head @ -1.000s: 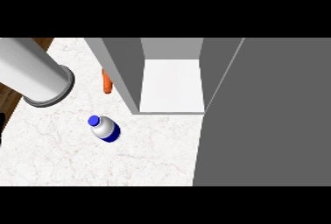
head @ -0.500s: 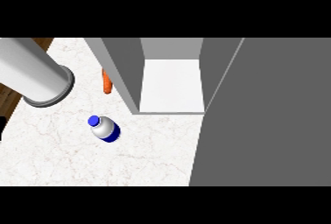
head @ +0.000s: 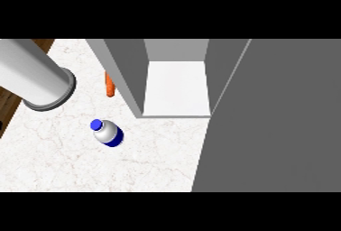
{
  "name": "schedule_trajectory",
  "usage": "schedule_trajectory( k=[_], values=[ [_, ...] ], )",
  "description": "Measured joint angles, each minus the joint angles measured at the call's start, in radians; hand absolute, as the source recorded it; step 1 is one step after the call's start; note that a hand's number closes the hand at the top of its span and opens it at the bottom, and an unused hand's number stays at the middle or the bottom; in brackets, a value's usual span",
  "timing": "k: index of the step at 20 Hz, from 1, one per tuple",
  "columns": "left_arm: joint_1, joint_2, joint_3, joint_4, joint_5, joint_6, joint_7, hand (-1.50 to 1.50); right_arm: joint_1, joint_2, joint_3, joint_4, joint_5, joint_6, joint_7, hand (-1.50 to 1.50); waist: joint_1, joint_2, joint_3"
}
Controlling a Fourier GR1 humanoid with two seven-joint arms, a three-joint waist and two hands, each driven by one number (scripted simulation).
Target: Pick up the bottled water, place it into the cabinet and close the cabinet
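Observation:
The bottled water (head: pixel 106 132), clear with a blue cap and blue base, stands on the white marble counter (head: pixel 80 167) left of centre. Behind it and to the right is the open grey cabinet (head: pixel 177 88) with a white floor inside. Its door (head: pixel 273 126) swings out toward me and fills the right side of the view. Of my hands, only a black fingertip just shows at the left edge.
A large grey cylinder (head: pixel 36 74) juts in from the upper left over the counter's edge. An orange carrot-like thing (head: pixel 109 85) lies against the cabinet's left wall. Dark wood (head: pixel 10 108) shows past the counter's left edge.

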Motion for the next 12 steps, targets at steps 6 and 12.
schedule_trajectory(
  k=[6, 12],
  values=[
    [0.012, -0.015, 0.000, 0.065, 0.007, -0.030, -0.068, -1.50, -0.004, -0.032, 0.016, -0.003, 0.006, -0.026, -0.004, -1.50, -0.002, 0.001, 0.000],
    [-0.028, -0.023, 0.021, 0.207, 0.009, -0.050, -0.151, -1.50, -0.010, -0.052, 0.032, 0.003, 0.012, -0.055, -0.016, -1.50, -0.005, 0.002, 0.000]
  ],
)
